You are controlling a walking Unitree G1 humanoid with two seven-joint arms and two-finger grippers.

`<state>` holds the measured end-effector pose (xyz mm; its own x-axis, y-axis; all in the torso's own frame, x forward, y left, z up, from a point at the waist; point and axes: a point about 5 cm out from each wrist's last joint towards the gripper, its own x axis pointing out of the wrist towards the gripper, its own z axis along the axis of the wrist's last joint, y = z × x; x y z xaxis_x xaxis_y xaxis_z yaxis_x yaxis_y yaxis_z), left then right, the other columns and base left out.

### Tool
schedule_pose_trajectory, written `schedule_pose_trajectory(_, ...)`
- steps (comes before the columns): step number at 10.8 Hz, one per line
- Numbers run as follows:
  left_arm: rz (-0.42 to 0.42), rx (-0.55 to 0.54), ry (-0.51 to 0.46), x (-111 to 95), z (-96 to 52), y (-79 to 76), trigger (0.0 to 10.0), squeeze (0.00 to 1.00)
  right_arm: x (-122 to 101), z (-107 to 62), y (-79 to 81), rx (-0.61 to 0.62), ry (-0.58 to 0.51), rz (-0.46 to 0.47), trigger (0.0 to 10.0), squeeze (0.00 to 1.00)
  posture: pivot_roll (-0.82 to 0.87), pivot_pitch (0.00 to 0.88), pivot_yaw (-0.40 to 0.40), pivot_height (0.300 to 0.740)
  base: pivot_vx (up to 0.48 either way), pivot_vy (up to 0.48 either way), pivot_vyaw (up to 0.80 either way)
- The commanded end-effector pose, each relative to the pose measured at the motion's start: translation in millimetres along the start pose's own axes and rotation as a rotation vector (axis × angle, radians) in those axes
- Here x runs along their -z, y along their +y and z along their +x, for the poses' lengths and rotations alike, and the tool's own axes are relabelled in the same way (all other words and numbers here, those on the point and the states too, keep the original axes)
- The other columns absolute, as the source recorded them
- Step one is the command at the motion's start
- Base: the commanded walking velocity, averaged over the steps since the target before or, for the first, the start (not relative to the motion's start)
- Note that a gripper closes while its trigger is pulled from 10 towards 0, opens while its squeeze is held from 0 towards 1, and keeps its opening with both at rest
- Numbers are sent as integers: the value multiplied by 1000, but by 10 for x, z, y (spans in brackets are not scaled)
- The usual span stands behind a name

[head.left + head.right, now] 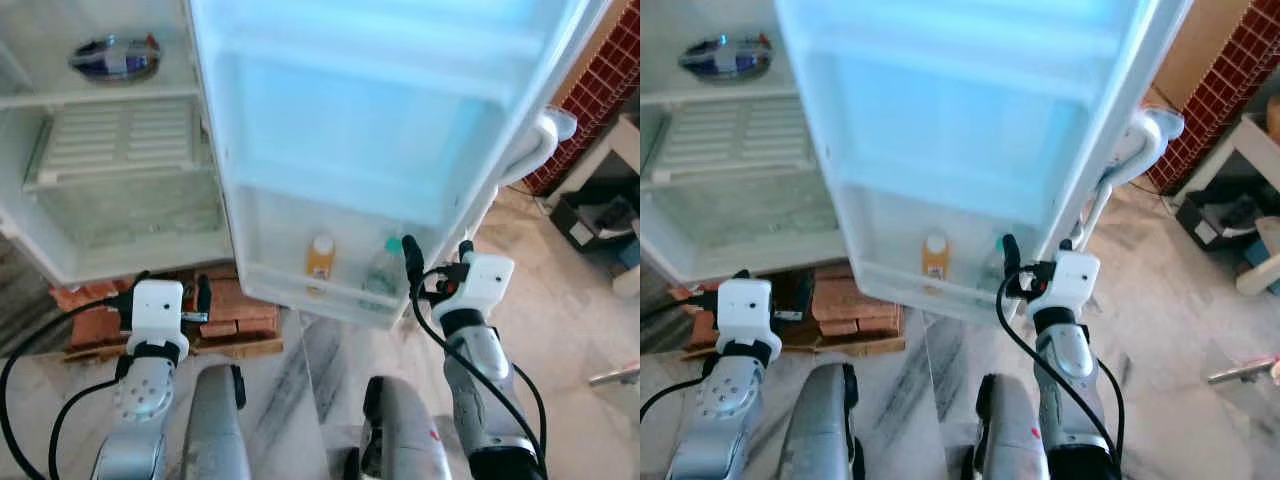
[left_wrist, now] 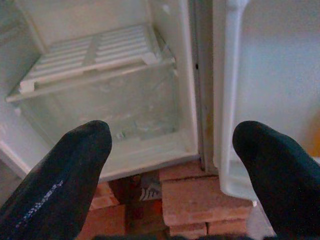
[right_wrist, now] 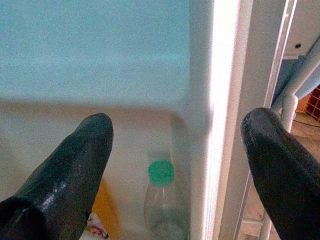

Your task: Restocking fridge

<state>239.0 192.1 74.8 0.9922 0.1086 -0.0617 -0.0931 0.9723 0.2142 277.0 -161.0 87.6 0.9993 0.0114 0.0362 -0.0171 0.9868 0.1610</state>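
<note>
Standing on marble floor (image 1: pixel 560 330): fridge (image 1: pixel 120 235) on bricks (image 1: pixel 235 305).

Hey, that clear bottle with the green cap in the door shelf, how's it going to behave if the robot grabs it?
The clear bottle looks like thin plastic, so it may dent under a firm squeeze. It stands tall and narrow in the door shelf beside the orange bottle, so a nudge could tip it. Its smooth wall might slip between the right gripper's open fingers.
</note>
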Motion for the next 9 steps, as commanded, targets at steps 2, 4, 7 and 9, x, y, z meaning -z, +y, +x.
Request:
schedule_pose_trajectory(2,3,-3,-16,-31,12,-24,10000,0,-20,-8,-72,26,15,14,10000,0,154,51,-88,694,0,0,0)
schedule_pose_trajectory(4,-10,-13,-25,-86,111,-25,10000,0,41,14,-68,52,51,58,10000,0,155,49,-90,728,0,0,0)
schedule_pose_trajectory(7,-39,2,-13,-73,112,-94,10000,0,52,-9,-54,46,62,58,10000,0,145,47,-93,740,0,0,0)
schedule_pose_trajectory(9,-40,15,0,-56,108,-145,10000,0,92,-24,-28,31,93,61,10000,0,142,48,-96,740,0,0,0)
